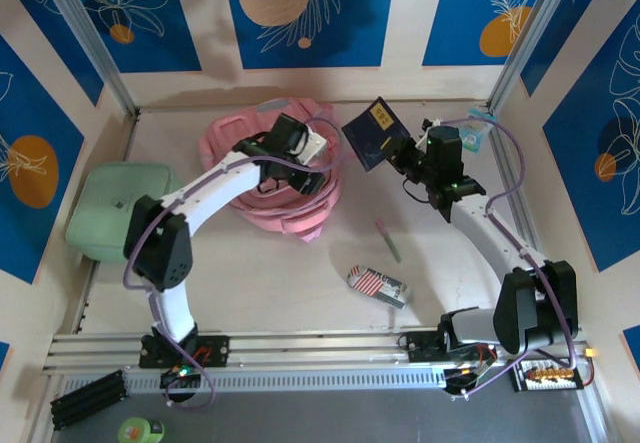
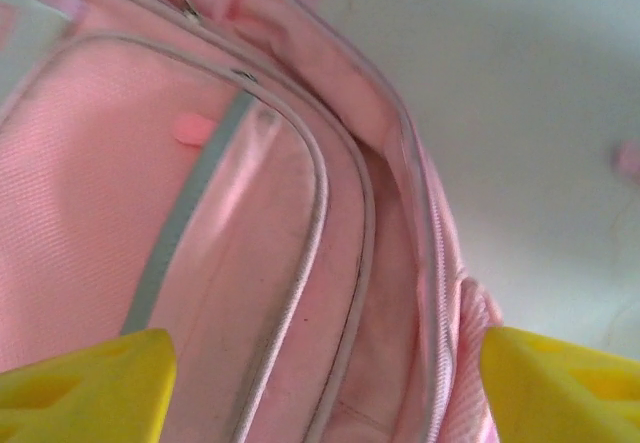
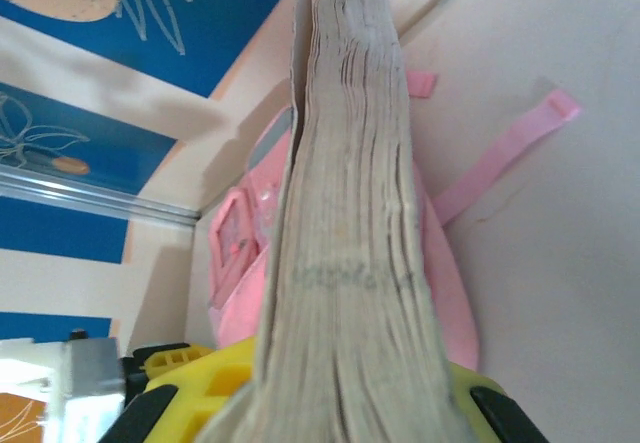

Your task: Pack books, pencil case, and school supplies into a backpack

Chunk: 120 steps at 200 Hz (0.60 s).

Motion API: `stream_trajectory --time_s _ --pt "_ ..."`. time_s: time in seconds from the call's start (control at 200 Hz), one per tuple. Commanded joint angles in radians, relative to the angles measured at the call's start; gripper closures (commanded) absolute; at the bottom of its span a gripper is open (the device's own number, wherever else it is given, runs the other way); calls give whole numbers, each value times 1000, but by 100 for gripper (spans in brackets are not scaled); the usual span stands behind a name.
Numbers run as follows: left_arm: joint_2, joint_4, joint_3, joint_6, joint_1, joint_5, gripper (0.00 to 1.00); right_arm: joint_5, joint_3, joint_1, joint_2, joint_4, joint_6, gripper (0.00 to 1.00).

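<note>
1. The table (image 1: 280, 283) is pale and walled in on three sides. The arms are bolted at its near edge, so the work sits within reach of both.
2. The pink backpack (image 1: 290, 215) lies slumped at the back left of the table, under the left arm, with a strap splayed out in front of it. In the left wrist view its zipped mouth (image 2: 395, 263) gapes a little, which is probably where the books should go.
3. A mint-green flat case (image 1: 118, 208) sits at the far left, a short way from the backpack.
4. The left gripper (image 2: 320, 335) hangs over the backpack with its yellow fingers (image 2: 90, 388) spread wide and nothing between them but the fabric below. I'd guess it is there to hold or widen the opening. I can't tell whether it touches the fabric.
5. The right gripper (image 1: 405, 155) is clamped on a dark navy book (image 1: 372, 138), held aloft and tilted just right of the backpack. The spine end points toward the bag, likely so it can slide in edge first.
6. The striped pencil case (image 1: 377, 285) lies on the table near the middle front, not yet packed.
7. The thin green pen (image 1: 388, 241) lies just beyond the pencil case, also waiting.
</note>
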Motion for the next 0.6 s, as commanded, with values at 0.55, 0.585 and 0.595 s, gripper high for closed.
stream_trajectory --time_s 0.55,0.585,0.595 --pt "201 -165 142 219 2 -259 71 28 -22 3 -47 -16 9 96" --pt "201 -161 144 217 3 -256 77 33 -22 7 -48 -18 8 96" --pt "201 -161 145 217 3 -256 78 35 -22 8 -50 -18 8 96"
